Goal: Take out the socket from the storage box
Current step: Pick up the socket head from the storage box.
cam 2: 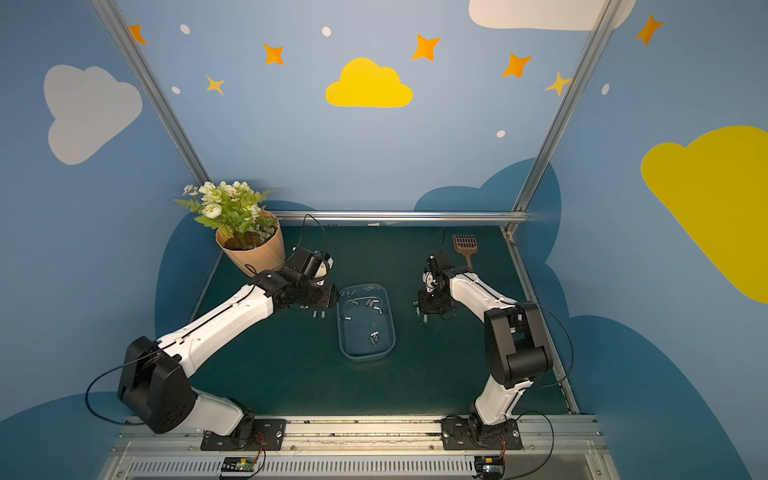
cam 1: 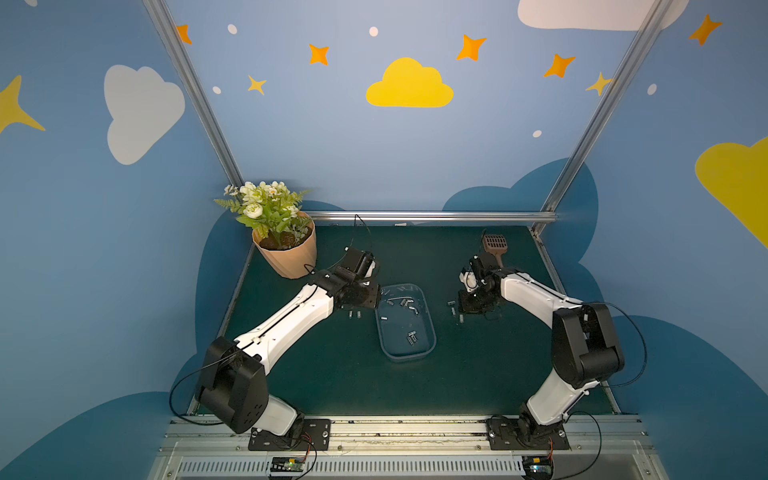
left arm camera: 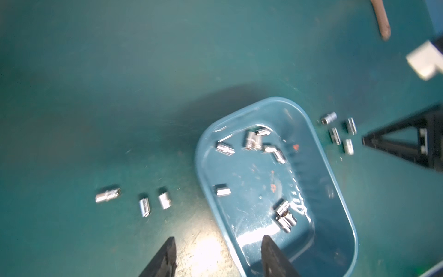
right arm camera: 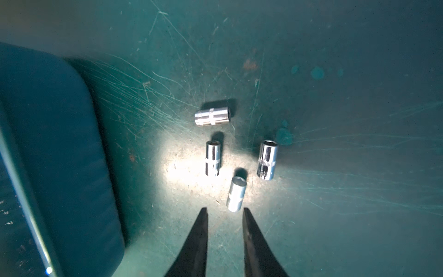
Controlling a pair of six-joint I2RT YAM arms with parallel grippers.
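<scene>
Right now the storage box [cam 1: 405, 355] sits near the middle of the green counter [cam 1: 332, 382]. Several loose sockets [left arm camera: 251, 140] lie on its floor, most of them near the far end, with a group of three nearer the robot. On the counter just beside the box, on the left arm's side, lie three more sockets [left arm camera: 145, 207]. On the right arm's side, four others [right arm camera: 212, 158] lie in a small cluster. The left pincer [left arm camera: 218, 239] stands wide and holds nothing; one finger [left arm camera: 271, 254] is over the box's inside, its mate over bare counter. The right pincer [right arm camera: 224, 210] is narrow but not closed, and empty, its tips just short of the nearest socket [right arm camera: 236, 194]. A potted plant [cam 1: 286, 249] stands in the far left corner.
</scene>
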